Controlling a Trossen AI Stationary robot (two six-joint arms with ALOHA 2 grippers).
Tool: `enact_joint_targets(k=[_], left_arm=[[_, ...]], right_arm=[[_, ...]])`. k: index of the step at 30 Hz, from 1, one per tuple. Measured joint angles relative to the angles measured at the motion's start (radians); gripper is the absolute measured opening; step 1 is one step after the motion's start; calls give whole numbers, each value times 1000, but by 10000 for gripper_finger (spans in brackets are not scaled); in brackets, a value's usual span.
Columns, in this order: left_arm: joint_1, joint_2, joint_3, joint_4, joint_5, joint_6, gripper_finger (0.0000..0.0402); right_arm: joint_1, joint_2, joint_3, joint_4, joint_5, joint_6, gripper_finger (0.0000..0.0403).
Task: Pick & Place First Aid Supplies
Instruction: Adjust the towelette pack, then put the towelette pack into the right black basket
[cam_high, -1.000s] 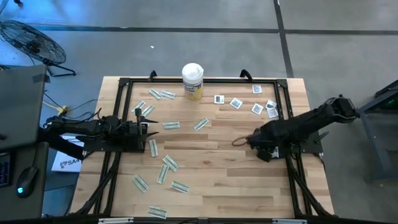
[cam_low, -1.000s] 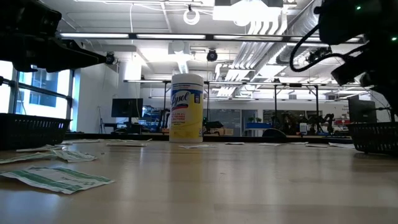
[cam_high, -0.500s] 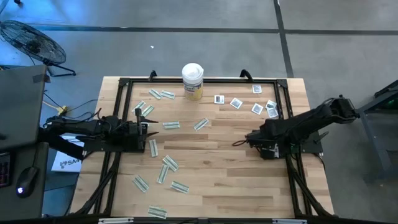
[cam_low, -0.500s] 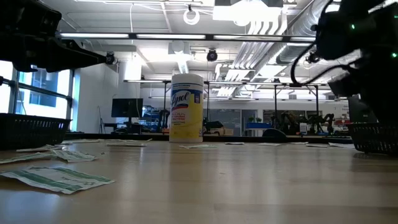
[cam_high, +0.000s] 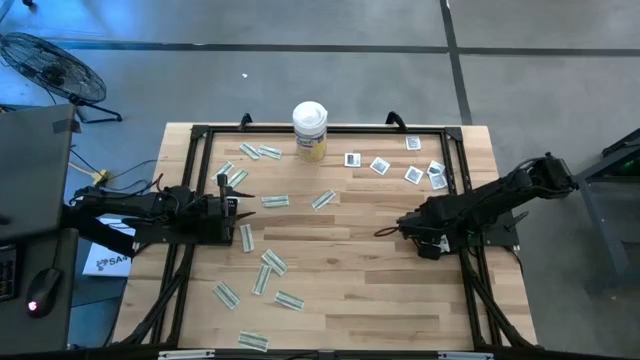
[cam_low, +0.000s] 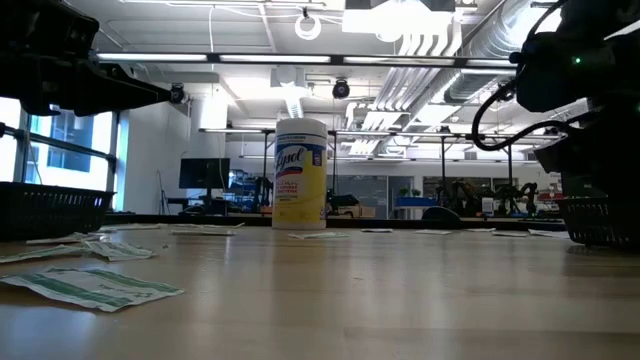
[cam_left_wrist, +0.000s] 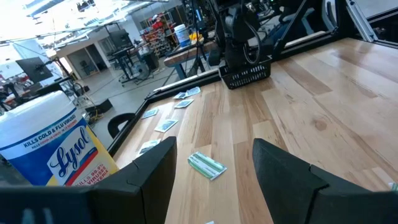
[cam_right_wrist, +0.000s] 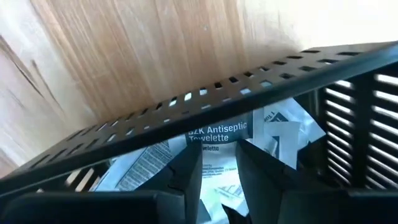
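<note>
right claw (cam_right_wrist: 217, 163) over basket (cam_right_wrist: 186, 102), seemingly empty

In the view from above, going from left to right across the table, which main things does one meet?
Left gripper → white-lidded canister with yellow label → group of small white square packets with dark centre marks → right gripper, over a black mesh basket.

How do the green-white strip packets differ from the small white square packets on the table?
The strip packets are narrow oblongs with green print; the square packets are small white squares with a dark centre mark. The strips lie scattered over the left and middle of the table, near the left gripper; the squares cluster at the far right. Both kinds lie flat on the wood.
</note>
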Motion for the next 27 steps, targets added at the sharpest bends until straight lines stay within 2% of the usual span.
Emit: enact_joint_targets(k=[8, 20, 22, 27], left_arm=[[0, 0, 0, 0, 0, 0, 206], [0, 0, 0, 0, 0, 0, 206], [0, 0, 0, 0, 0, 0, 206], [0, 0, 0, 0, 0, 0, 206]], right_arm=[[16, 1, 18, -43, 20, 26, 94], [31, 1, 292, -353, 8, 46, 94], [23, 1, 344, -396, 45, 83, 94], [-30, 1, 456, -414, 217, 182, 94]])
